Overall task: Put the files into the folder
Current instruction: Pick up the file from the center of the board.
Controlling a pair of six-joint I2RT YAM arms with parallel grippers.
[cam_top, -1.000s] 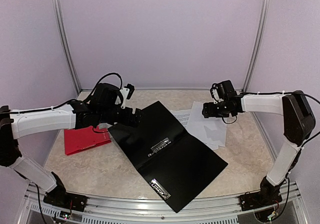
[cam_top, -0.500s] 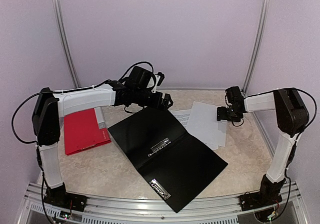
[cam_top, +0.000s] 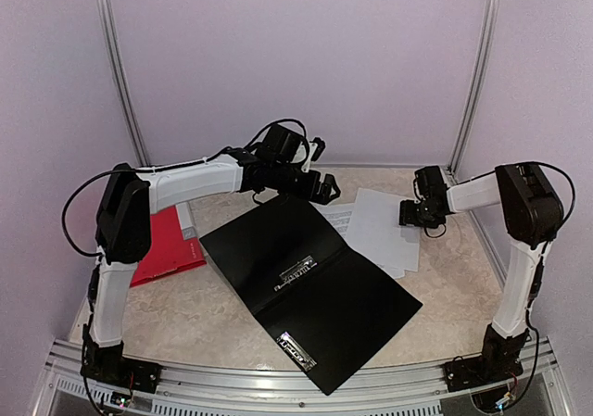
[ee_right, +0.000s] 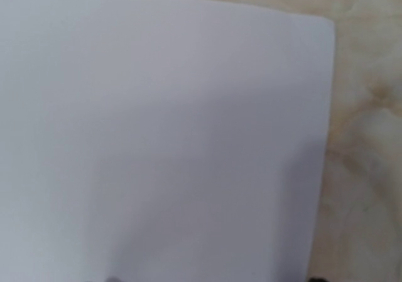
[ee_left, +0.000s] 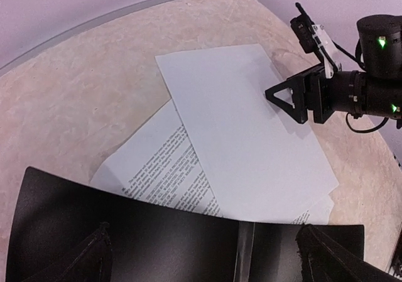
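The black folder [cam_top: 306,277] lies open flat in the middle of the table. The files [cam_top: 375,231] lie just beyond its far right edge. They are a blank white sheet [ee_left: 245,131] on top of a printed sheet [ee_left: 163,169] that is partly tucked under the folder [ee_left: 157,244]. My left gripper [cam_top: 324,189] hovers open above the folder's far edge, its fingers [ee_left: 88,257] wide apart with nothing between them. My right gripper [cam_top: 412,214] sits low at the blank sheet's right edge [ee_left: 286,97], jaws apart. The blank sheet [ee_right: 163,119] fills the right wrist view.
A closed red folder [cam_top: 162,245] lies at the left side of the table, behind the left arm. Metal posts [cam_top: 473,73] and walls close in the back corners. Bare marbled tabletop [ee_right: 364,137] shows to the right of the sheets.
My left arm has swung right and away, from the folder's left corner to above its far edge. My right gripper has drawn back to the blank sheet's right edge, with its jaws slightly narrower.
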